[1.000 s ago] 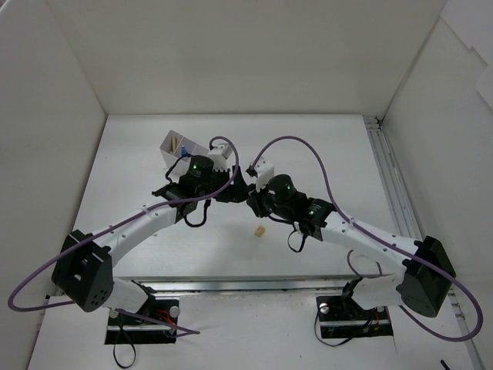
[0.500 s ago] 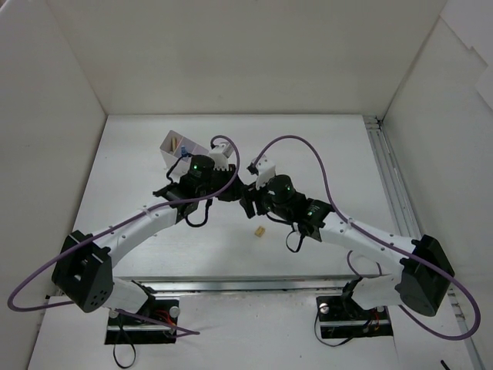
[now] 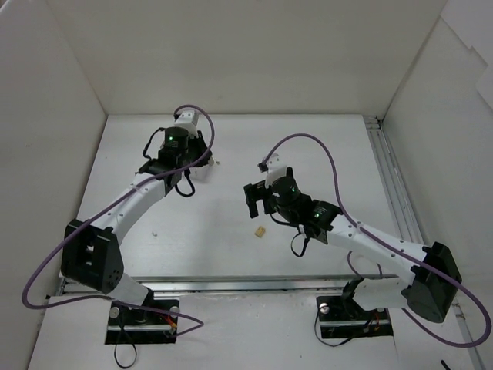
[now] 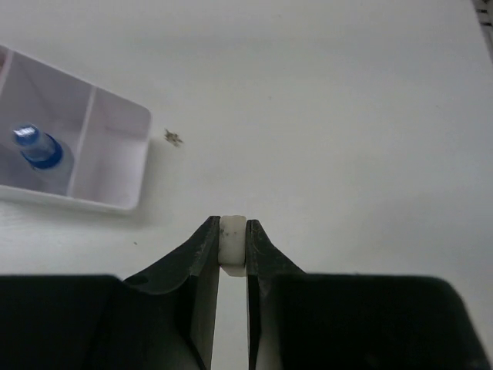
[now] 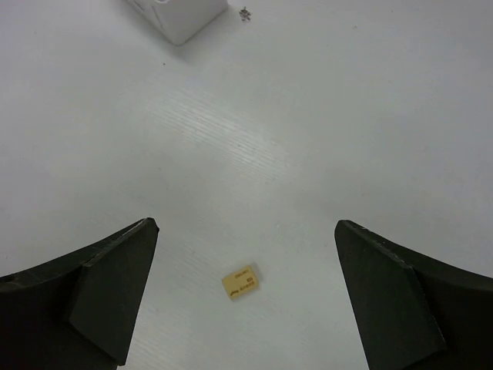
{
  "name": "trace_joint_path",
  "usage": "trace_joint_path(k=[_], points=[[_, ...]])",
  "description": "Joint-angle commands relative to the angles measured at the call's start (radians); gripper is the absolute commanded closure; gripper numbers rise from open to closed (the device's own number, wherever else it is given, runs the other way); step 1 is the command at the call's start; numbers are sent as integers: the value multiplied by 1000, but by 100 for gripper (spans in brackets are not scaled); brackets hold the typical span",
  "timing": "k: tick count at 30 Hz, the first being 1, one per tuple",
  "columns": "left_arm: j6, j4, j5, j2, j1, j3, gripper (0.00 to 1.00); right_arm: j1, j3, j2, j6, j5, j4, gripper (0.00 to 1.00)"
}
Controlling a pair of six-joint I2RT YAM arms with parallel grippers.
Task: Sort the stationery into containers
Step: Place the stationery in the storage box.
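My left gripper [image 4: 233, 230] is shut on a small white eraser-like block [image 4: 233, 240], held above the bare table. To its upper left lies the white divided box [image 4: 115, 203]. A blue-capped tube [image 4: 35, 146] rests in one compartment, and the compartment to its right looks empty. In the top view the left arm [image 3: 174, 140] covers most of the box. My right gripper [image 5: 245, 225] stands wide open with nothing between its fingers, above a small tan eraser [image 5: 240, 280] that lies flat on the table [image 3: 260, 230].
A corner of the white box [image 5: 181, 17] shows at the top of the right wrist view, with a tiny dark speck [image 5: 245, 13] beside it. White walls close in the table on the left, back and right. A metal rail [image 3: 389, 185] runs along the right side.
The two grippers were almost touching at the table's middle. The left arm has swung to the far left over the box, shut on the white block. The right gripper has opened and barely moved.
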Motion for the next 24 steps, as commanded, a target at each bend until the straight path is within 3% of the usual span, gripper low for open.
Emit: trace_joint_path(k=[1, 5, 9, 10, 20, 24], points=[[133, 88, -114, 69, 22, 96, 100, -3, -37, -72, 42, 87, -32, 2], [177, 66, -69, 221, 79, 234, 100, -9, -90, -122, 59, 105, -78, 2], [202, 0, -141, 321, 88, 335, 100, -22, -120, -153, 77, 119, -101, 2], [206, -6, -214, 342, 88, 353, 100, -29, -123, -158, 80, 119, -105, 2], [219, 11, -279, 418, 97, 378, 100, -46, -140, -118, 99, 110, -150, 2], [203, -1, -289, 412, 97, 369, 82, -47, -137, -93, 105, 84, -161, 2]])
